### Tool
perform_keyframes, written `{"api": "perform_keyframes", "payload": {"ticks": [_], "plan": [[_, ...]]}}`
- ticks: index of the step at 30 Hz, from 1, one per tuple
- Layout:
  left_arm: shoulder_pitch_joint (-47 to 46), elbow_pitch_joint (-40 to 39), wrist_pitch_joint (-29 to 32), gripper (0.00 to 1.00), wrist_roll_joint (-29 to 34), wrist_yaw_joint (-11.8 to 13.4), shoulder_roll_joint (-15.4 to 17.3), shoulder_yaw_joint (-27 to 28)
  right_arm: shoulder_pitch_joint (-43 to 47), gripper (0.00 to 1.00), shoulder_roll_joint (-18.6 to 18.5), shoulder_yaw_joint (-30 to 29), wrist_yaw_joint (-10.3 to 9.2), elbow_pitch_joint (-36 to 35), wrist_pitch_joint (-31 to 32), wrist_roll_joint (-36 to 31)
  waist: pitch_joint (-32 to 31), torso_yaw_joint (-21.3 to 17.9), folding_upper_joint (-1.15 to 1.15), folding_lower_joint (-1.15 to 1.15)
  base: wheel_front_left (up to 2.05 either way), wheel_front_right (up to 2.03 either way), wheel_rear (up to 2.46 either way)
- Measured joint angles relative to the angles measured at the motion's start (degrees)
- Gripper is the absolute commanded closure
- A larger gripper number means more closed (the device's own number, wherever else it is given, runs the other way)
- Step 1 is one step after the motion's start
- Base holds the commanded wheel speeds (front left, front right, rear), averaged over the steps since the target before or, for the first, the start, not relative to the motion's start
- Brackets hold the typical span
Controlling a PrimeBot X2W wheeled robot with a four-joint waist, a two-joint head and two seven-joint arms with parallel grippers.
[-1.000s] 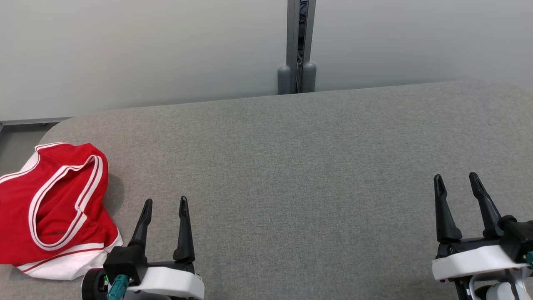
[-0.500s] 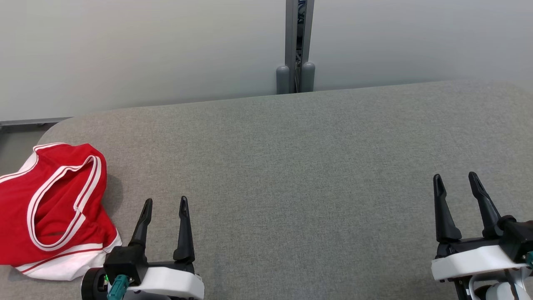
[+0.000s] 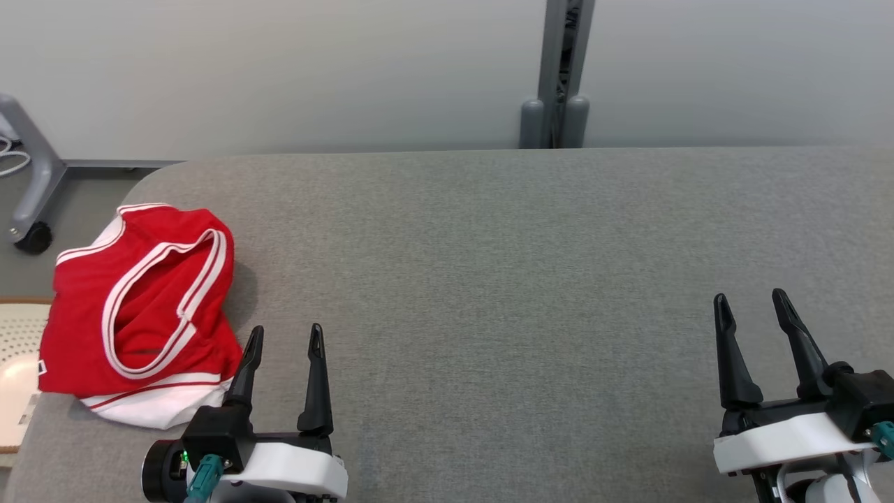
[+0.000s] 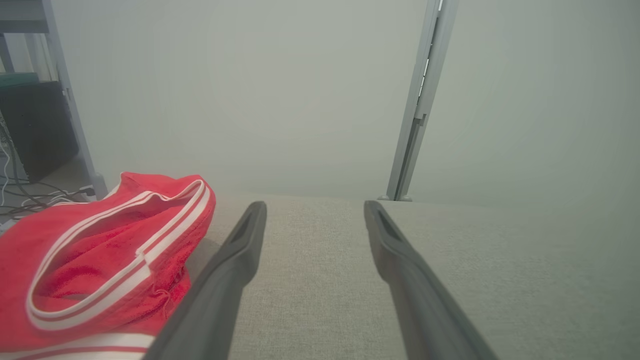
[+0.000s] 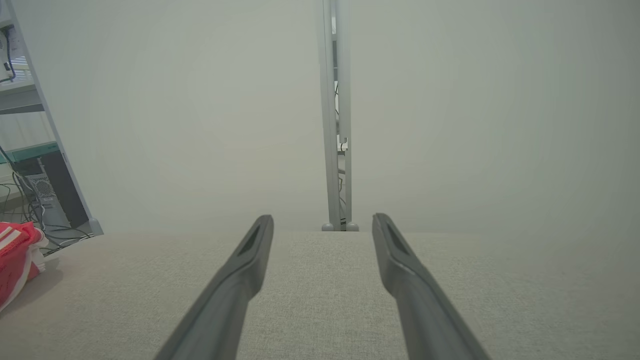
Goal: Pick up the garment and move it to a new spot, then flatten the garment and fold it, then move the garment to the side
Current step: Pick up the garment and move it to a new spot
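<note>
Nothing is done yet: the red garment [image 3: 140, 307] lies crumpled at the table's [image 3: 489, 279] left edge, both left gripper [image 3: 283, 337] and right gripper [image 3: 752, 302] spread and empty.

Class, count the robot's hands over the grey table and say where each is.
2. The left hand is front left, just beside the red garment; the right hand is front right, apart from it. None looks hidden.

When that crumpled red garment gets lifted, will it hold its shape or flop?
Probably flops: the red garment lies in soft folds, so it should drape from wherever it is pinched. It looks like thin cloth, likely light. Pushed, it may bunch rather than slide, and it sits near the left edge of the gray table.
</note>
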Motion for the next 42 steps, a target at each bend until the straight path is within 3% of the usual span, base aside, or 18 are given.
{"api": "perform_keyframes", "payload": {"ticks": [25, 42], "plan": [[1.1, 0.1, 0.0, 0.0, -1.2, 0.7, 0.0, 0.7, 1.1, 0.0, -0.1, 4.2, 0.0, -0.3, 0.0, 1.1, -1.2, 24.9, 0.0, 0.0, 0.0, 0.0, 0.0], [2.4, -2.3, 0.0, 0.0, -1.1, 1.4, 0.0, 2.6, -1.5, 0.0, 0.0, 7.3, 0.0, 1.5, 0.0, 1.1, -1.4, 26.2, 0.0, 0.0, 0.0, 0.0, 0.0]]}}
